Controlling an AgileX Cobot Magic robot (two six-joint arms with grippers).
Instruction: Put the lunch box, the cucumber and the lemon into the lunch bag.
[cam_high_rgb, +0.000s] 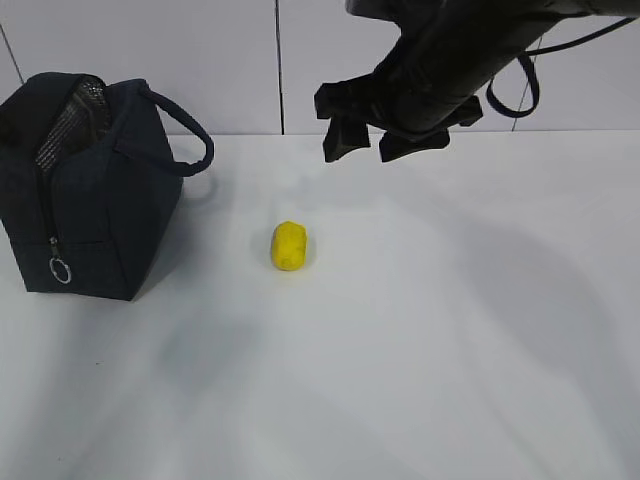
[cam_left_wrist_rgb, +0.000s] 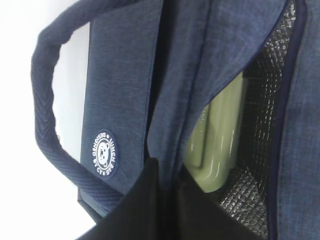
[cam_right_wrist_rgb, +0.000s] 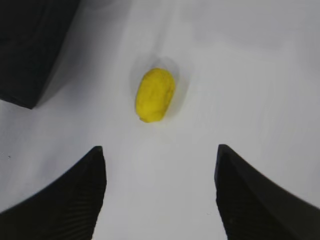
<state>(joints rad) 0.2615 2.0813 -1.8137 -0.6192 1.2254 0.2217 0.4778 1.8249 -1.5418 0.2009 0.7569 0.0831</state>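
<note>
With my right hand (cam_high_rgb: 365, 140) spread empty above the lemon (cam_high_rgb: 289, 246), which lies on the tabletop (cam_high_rgb: 450, 350) right of the lunch bag (cam_high_rgb: 90, 200), I judge descent and closure come next.

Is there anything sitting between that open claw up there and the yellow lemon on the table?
Nothing visible. The right gripper hangs open above the lemon, with only bare white table between its fingers and the fruit. The lunch bag stands off to the side, apart from the lemon.

ext cam slanting down, wrist cams close-up
</note>
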